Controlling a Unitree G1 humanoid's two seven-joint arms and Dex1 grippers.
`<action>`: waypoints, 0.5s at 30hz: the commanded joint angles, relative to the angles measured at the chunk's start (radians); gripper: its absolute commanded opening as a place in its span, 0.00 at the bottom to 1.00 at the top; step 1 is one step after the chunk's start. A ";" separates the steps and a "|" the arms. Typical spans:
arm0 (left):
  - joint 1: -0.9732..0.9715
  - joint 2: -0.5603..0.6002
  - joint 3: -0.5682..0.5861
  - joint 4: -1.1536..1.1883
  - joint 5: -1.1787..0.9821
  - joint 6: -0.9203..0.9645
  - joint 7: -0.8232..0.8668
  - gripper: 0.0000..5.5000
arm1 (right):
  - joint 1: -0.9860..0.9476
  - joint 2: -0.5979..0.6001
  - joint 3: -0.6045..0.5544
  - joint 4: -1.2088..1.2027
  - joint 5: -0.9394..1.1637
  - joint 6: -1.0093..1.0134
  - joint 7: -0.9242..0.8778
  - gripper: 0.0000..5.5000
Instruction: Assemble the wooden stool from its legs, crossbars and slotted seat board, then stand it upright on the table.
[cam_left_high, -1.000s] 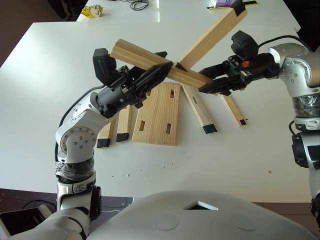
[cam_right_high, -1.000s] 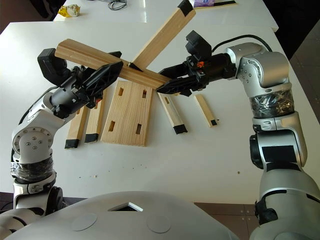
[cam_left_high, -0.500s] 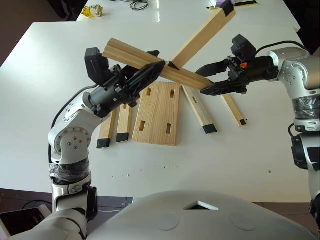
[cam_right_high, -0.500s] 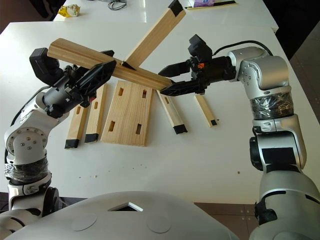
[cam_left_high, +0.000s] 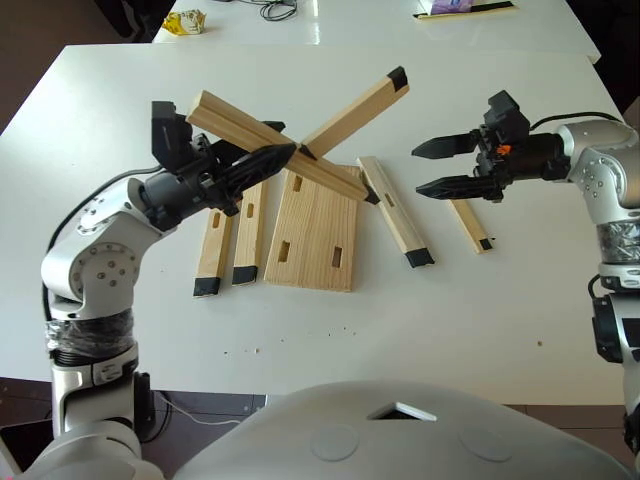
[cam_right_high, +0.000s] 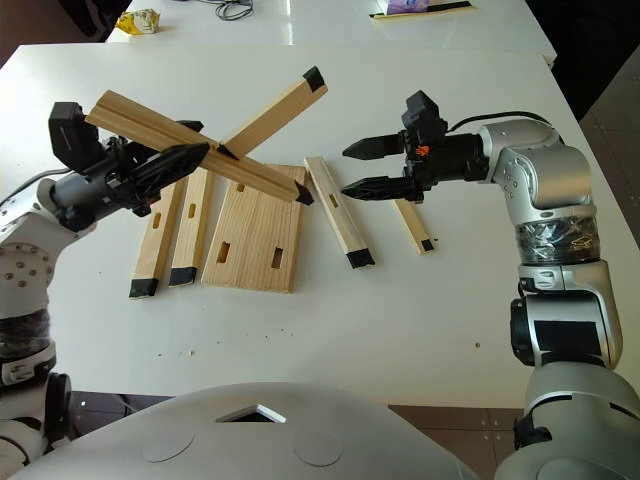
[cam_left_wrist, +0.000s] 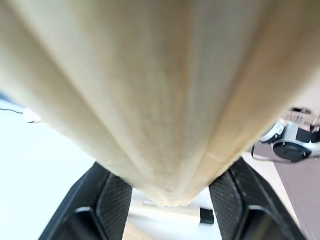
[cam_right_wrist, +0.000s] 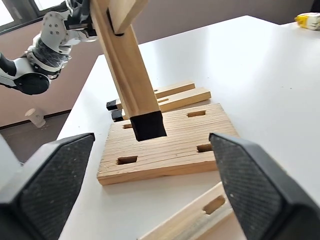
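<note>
While clamped in the left gripper (cam_left_high: 270, 160), the pale wooden cross of two square bars (cam_left_high: 330, 172) hangs over the white table (cam_left_high: 480, 320). Gripped bar's long axis runs from its raised far-left end down to a black-capped end over the far right corner of the slotted wooden seat board (cam_left_high: 318, 235); can't tell if it touches. Second bar (cam_left_high: 355, 110) branches off mid-length, pointing far-right, black cap outermost. Left fingers pinch the gripped bar from both sides. Right gripper (cam_left_high: 417, 168) is spread wide, holding nothing, apart from the cross, above the table beside a loose black-tipped leg (cam_left_high: 395, 212) and a short wooden crossbar (cam_left_high: 468, 222).
</note>
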 joint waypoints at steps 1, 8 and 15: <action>-0.030 0.098 0.011 0.035 0.030 0.023 -0.094 0.37 | 0.096 -0.005 -0.041 -0.040 -0.015 -0.045 -0.051 0.76; -0.081 0.200 -0.014 0.121 0.111 0.004 -0.242 0.37 | 0.191 -0.006 -0.085 -0.083 -0.024 -0.087 -0.128 0.76; -0.092 0.245 -0.037 0.173 0.180 -0.025 -0.360 0.37 | 0.250 0.006 -0.114 -0.116 -0.015 -0.103 -0.186 0.76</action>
